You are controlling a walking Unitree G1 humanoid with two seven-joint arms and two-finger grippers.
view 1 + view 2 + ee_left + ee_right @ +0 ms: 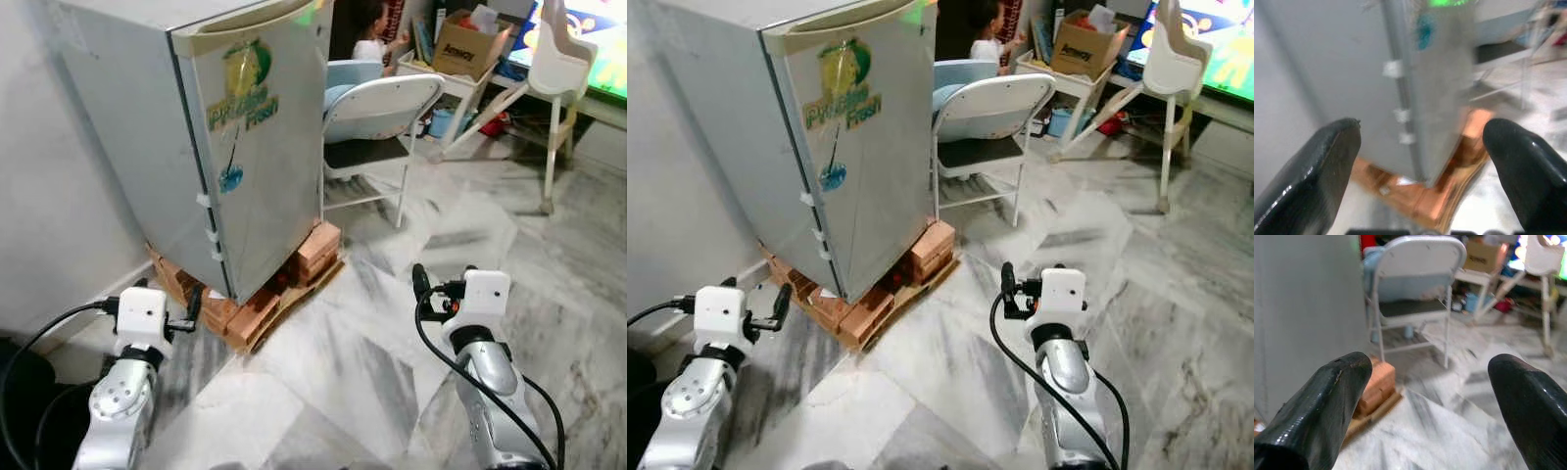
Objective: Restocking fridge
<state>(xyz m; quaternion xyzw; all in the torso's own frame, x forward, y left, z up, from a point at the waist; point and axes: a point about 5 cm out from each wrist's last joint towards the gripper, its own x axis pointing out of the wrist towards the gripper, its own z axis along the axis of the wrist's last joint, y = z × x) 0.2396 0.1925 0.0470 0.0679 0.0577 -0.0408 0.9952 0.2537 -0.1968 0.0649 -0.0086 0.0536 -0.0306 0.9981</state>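
Note:
A small grey fridge (265, 147) with a yellow and green "Fresh" sticker stands against the wall, door shut. It rests on red bricks (250, 313) and a wooden pallet. My left gripper (168, 292) hovers low by the fridge's near left corner, beside the bricks. It is open with nothing between its fingers (1322, 166). My right gripper (443, 276) hangs over the marble floor to the right of the fridge, apart from it. It is also open and holds nothing, its fingers (1327, 401) pointing toward the chair.
A white folding chair (377, 127) stands just right of the fridge. Behind it sits a person (370, 39). A cardboard box (468, 47) on a low shelf and a white high chair (563, 59) stand at the back right. Open marble floor (372, 352) lies ahead.

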